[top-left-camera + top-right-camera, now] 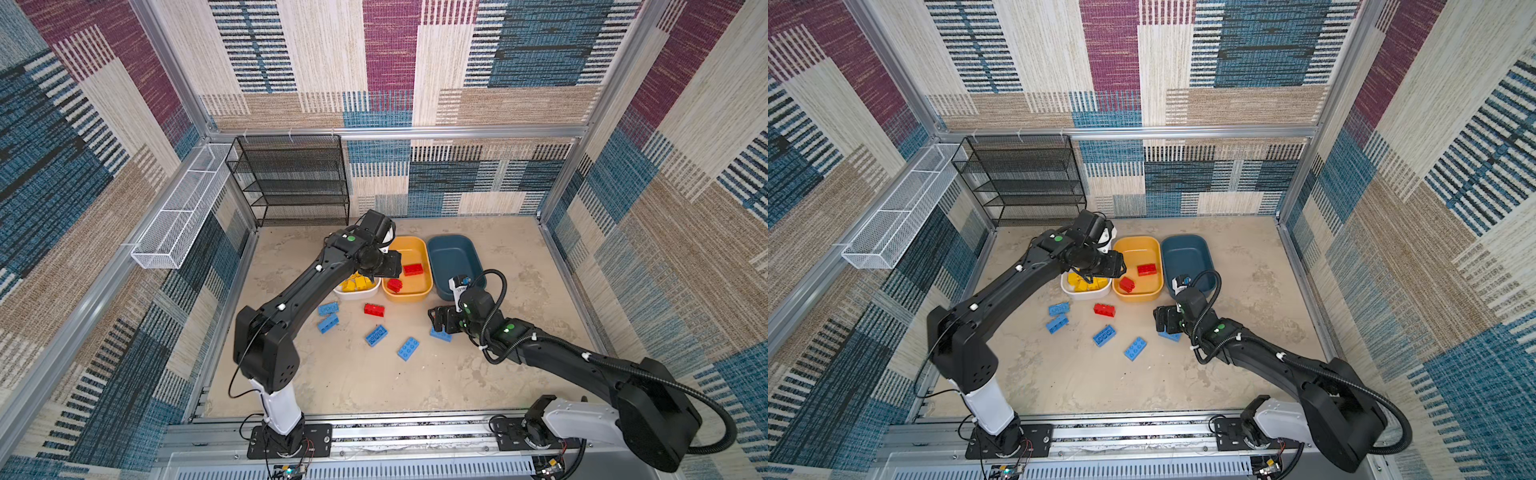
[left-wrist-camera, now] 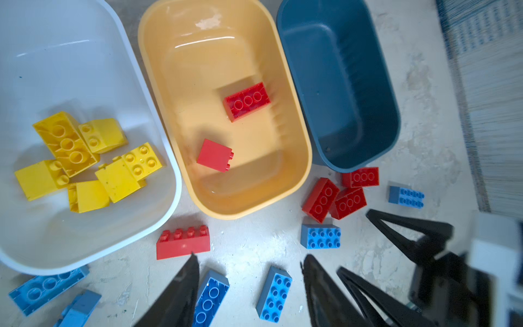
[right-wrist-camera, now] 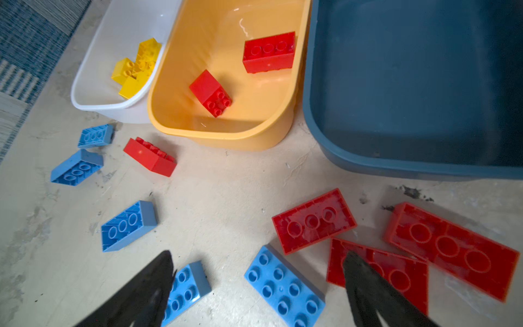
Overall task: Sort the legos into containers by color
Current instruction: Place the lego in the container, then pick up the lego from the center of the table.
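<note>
The right fingers are seen closest to the right wrist camera, spread wide and released, with nothing grasped; a studs-up blue brick and an upturned red one lie on the worktop below them, and whether they are touched cannot be told. The left fingers are likewise parted, with nothing gripped; in both top views they are held above the yellow-orange tub, at the side facing the white tub.

Three tubs are set in one row: white, yellow-orange, then the teal tub, the last two touching.

The yellow bricks are piled in the white tub; five or six are made out, the heap hiding the exact count.

Six red bricks are counted. Two lie in the yellow-orange tub, a long one studs down and a short one on its side; one lies alone on the worktop just before the gap between the white and yellow-orange tubs; three are huddled, undersides up, at the near corner of the teal tub.

Six blue bricks are counted, all on the worktop; three are studs up, three show hollow undersides.

One black mesh rack and one white wire basket are placed along the walls.
</note>
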